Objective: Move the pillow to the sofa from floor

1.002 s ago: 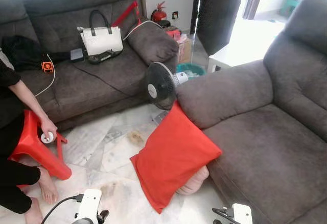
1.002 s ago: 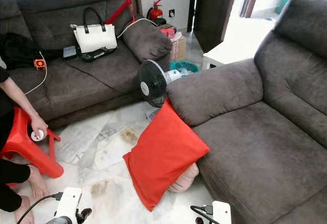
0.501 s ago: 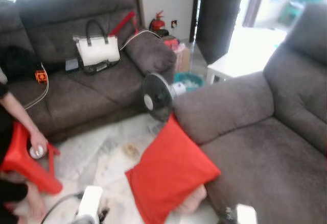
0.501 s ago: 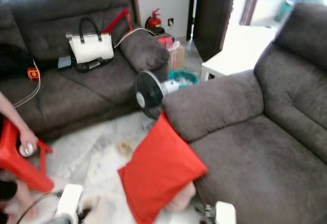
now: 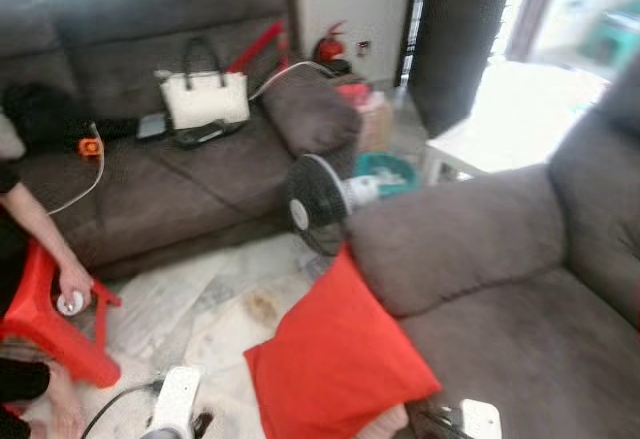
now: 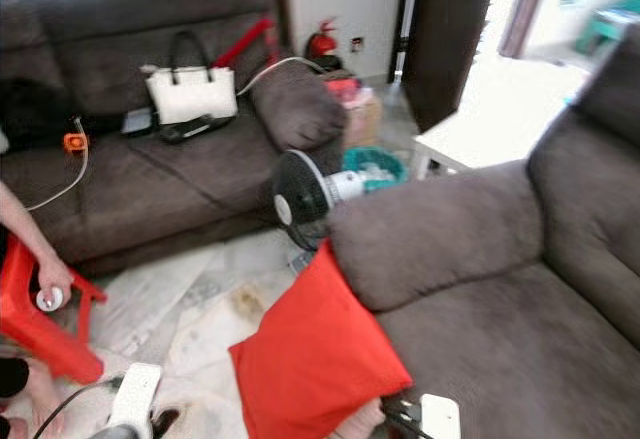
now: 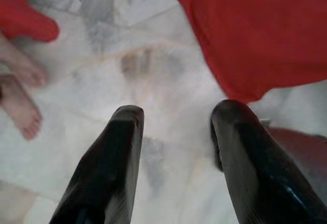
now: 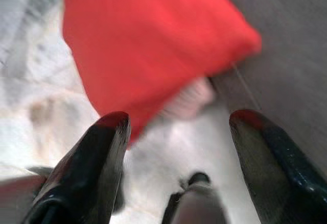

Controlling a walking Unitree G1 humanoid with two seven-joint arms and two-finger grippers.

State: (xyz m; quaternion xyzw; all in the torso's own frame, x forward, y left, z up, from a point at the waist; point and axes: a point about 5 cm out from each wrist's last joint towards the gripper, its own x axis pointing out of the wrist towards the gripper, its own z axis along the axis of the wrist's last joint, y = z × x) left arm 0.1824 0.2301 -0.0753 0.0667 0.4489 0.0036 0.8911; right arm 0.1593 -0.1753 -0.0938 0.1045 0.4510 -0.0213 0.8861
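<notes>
the big red square cloth pillow (image 5: 340,369) sits on the pale marble floor (image 5: 200,304). it leans against the front of the grey soft sofa (image 5: 500,299) on the robot's right. a pale pink cushion (image 8: 186,99) peeks out from under it.

the left gripper (image 7: 176,147) hangs over the floor near the pillow's corner, with its two black fingers spread apart and nothing between them. the right gripper (image 8: 176,147) hangs over the pillow's low edge, fingers spread wide too.

a black round fan (image 5: 315,197) stands just behind the pillow. a white handbag (image 5: 205,97) rests on the other grey sofa (image 5: 150,159). a person's hand (image 5: 70,284) holds a small round white object beside a red plastic stool (image 5: 45,324).
</notes>
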